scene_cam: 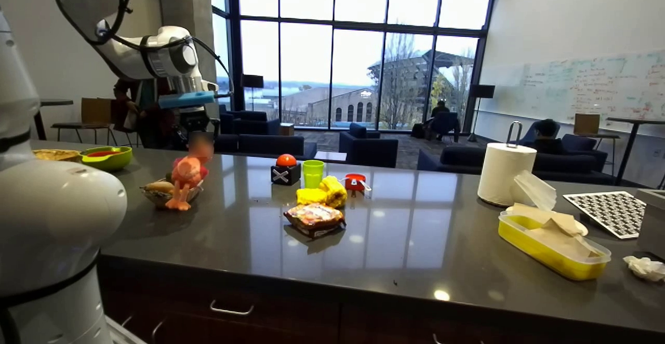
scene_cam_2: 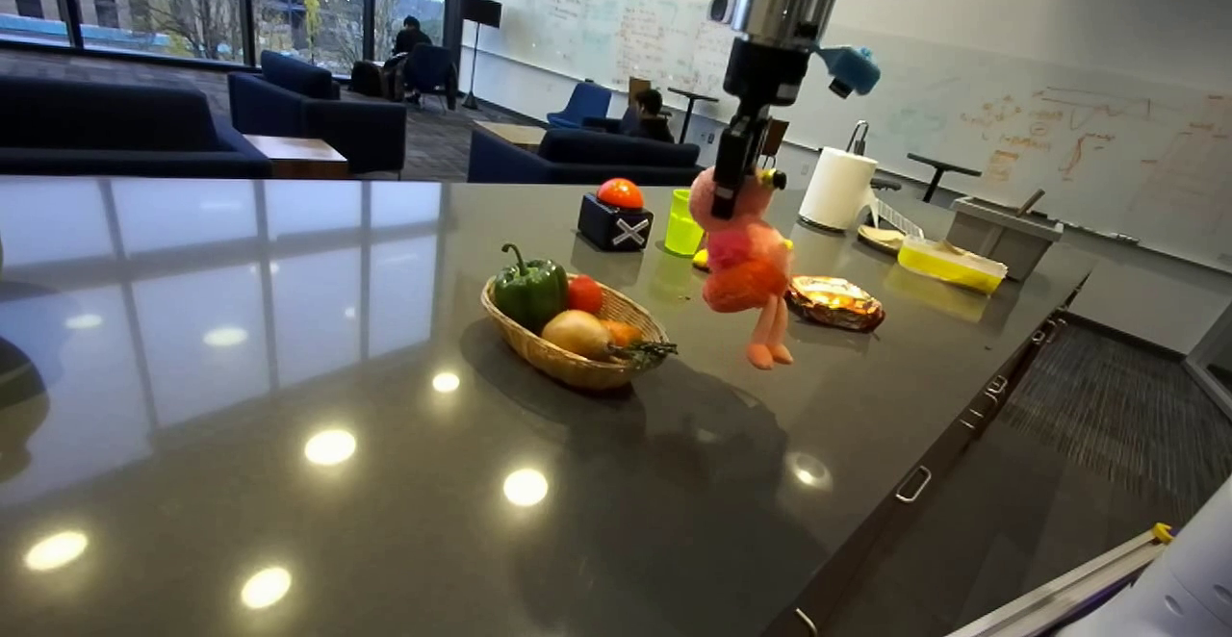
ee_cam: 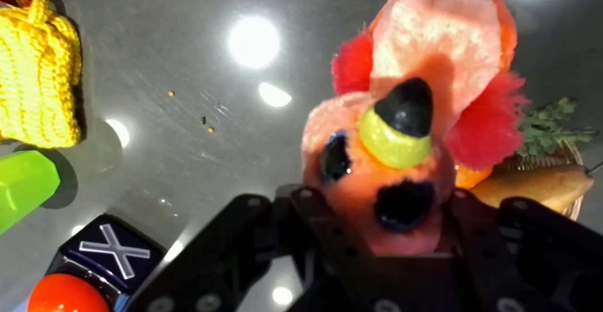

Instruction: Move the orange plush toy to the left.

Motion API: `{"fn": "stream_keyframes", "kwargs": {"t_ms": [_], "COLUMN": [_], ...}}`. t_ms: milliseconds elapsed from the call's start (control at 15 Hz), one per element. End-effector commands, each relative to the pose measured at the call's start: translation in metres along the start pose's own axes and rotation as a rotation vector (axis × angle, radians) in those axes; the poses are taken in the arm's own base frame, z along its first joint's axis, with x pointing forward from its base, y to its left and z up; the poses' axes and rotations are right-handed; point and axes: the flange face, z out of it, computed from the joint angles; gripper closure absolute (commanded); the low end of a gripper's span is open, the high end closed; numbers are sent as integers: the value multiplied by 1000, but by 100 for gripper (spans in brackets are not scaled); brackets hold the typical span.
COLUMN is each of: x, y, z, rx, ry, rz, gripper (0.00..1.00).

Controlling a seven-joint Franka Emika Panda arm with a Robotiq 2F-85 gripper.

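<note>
The orange plush toy [scene_cam: 188,173] is a salmon-orange bird with long legs, red-pink wings and a black-and-yellow beak. It also shows in an exterior view [scene_cam_2: 747,276] and in the wrist view [ee_cam: 435,29]. My gripper [ee_cam: 382,194] is shut on the toy's head, with one finger on each side of it. In an exterior view the gripper [scene_cam_2: 729,209] points down and the toy hangs upright below it. Its feet seem to be above the counter, beside the wicker basket. The top of the head is partly hidden by the fingers.
A wicker basket [scene_cam_2: 539,353] of vegetables stands close beside the toy. A black block with an orange dome [scene_cam: 285,174], a green cup [scene_cam: 313,172], a yellow knitted toy [scene_cam: 335,192], a snack bag [scene_cam: 314,218] and a red pan [scene_cam: 356,181] stand mid-counter. A green bowl [scene_cam: 106,161] stands near the arm.
</note>
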Motion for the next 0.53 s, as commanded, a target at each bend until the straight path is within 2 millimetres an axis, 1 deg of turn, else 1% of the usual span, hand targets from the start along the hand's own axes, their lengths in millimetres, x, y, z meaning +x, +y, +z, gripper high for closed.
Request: {"fn": "stream_keyframes", "kwargs": {"t_ms": [0, 333, 467], "x": [-22, -18, -15], "y": [-4, -6, -5], "z": [-3, 2, 6], "rx": [12, 22, 20], "ry": [61, 160, 191], "rz": [-84, -144, -173], "gripper": [79, 79, 79]}}
